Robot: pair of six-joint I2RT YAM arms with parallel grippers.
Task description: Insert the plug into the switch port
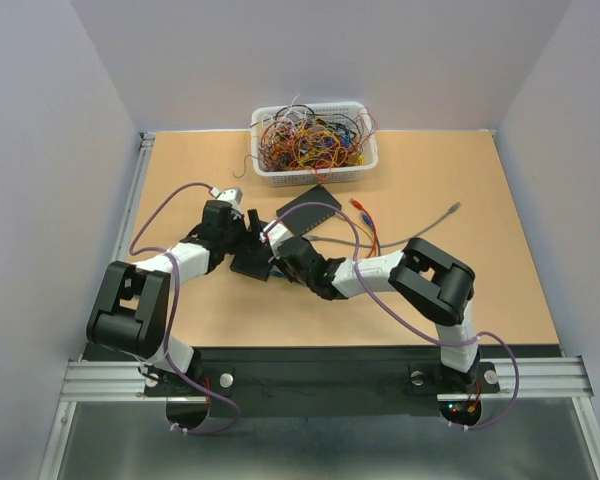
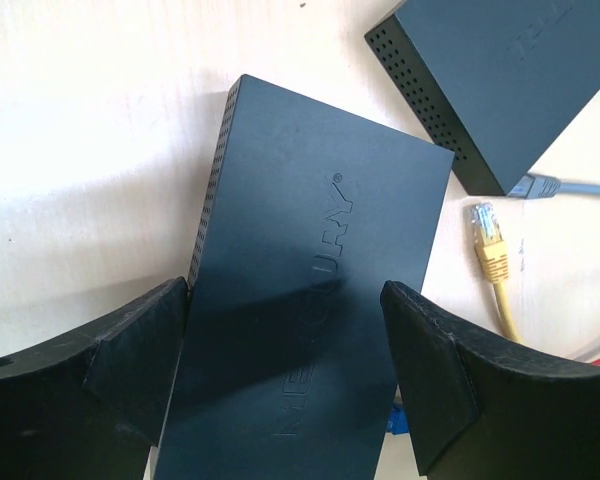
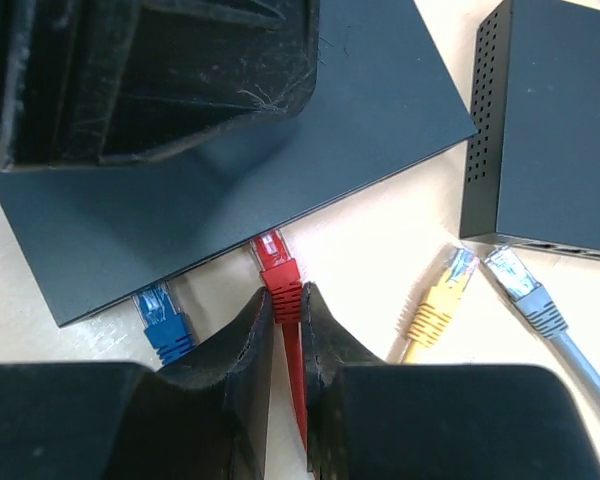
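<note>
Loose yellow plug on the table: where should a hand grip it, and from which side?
Grip the yellow plug by its boot, behind the clear tip, from above with fingers across its width. It lies flat, and the grey plug sits close beside it, so pinch narrowly.

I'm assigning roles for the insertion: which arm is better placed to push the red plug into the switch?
Right. The right claw is shut on the red plug, whose tip meets the port edge of the switch. The left claw clamps the switch's sides, bracing it.

White basket (image 1: 315, 176) of tangled wires (image 1: 310, 140), second black box (image 3: 555, 130), yellow plug (image 3: 442, 298)
</note>
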